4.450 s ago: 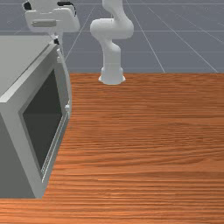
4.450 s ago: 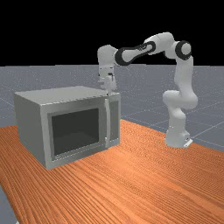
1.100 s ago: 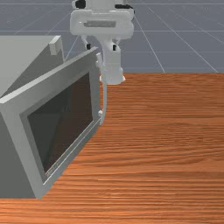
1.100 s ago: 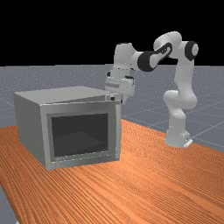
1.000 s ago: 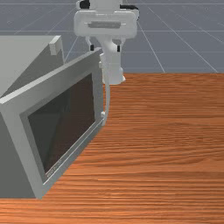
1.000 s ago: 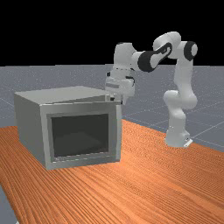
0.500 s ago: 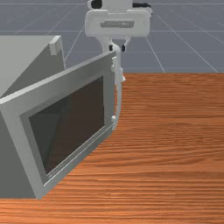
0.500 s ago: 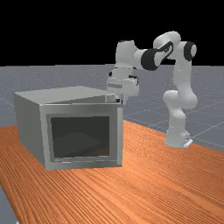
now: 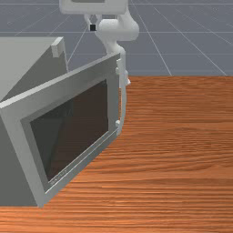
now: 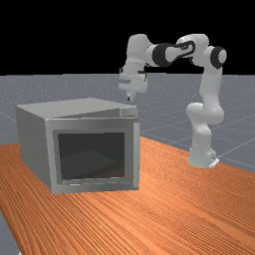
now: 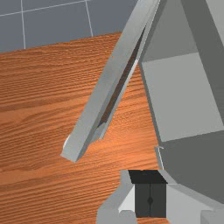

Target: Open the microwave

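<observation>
Nearest in the front view, at its left, stands the grey microwave (image 9: 22, 54), a box whose door (image 9: 113, 95) is swung partly open, hinged at the near side. Through the dark window (image 9: 73, 132) in the door some brown shows. The pale curved handle (image 9: 124, 104) runs upright along the door's free edge, and a wedge-shaped gap lies between that edge and the body. In the wrist view, light and darker grey faces of the body show beyond the gap; I cannot tell what the cavity holds. The microwave sits on the orange-brown wooden surface (image 9: 173, 150). Past the handle, the end effector (image 9: 93, 27) hangs higher than the door, near the body's small corner block (image 9: 58, 47) and apart from the handle; it is clenched, the dark pads (image 11: 142, 201) meeting each other. Farther back rises the white arm (image 10: 211, 89), with the grey gridded floor (image 9: 182, 50) beyond
</observation>
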Controlling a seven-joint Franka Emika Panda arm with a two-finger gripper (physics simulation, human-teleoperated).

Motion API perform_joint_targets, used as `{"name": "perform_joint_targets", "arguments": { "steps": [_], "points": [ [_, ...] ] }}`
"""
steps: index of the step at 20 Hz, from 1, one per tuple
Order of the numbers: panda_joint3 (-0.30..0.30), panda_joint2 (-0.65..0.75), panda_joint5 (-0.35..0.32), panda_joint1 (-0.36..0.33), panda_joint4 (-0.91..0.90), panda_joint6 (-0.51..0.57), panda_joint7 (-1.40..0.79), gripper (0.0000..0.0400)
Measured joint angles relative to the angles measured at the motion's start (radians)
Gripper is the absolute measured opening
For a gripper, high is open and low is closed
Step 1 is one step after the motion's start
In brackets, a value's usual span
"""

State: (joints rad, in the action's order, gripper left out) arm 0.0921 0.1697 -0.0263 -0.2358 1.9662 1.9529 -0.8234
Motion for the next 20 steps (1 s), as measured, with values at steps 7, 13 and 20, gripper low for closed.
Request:
{"name": "perform_joint_targets", "arguments": {
  "steps": [7, 13, 20],
  "points": [
    [-0.008, -0.251, 0.044, -0.032, -0.041, 0.105, -0.041, 0.0],
    [0.084, -0.362, 0.064, -0.004, -0.176, 0.114, -0.099, 0.0],
    [0.141, -0.616, 0.123, 0.078, -0.533, 0.001, -0.173, 0.0]
  ]
}}
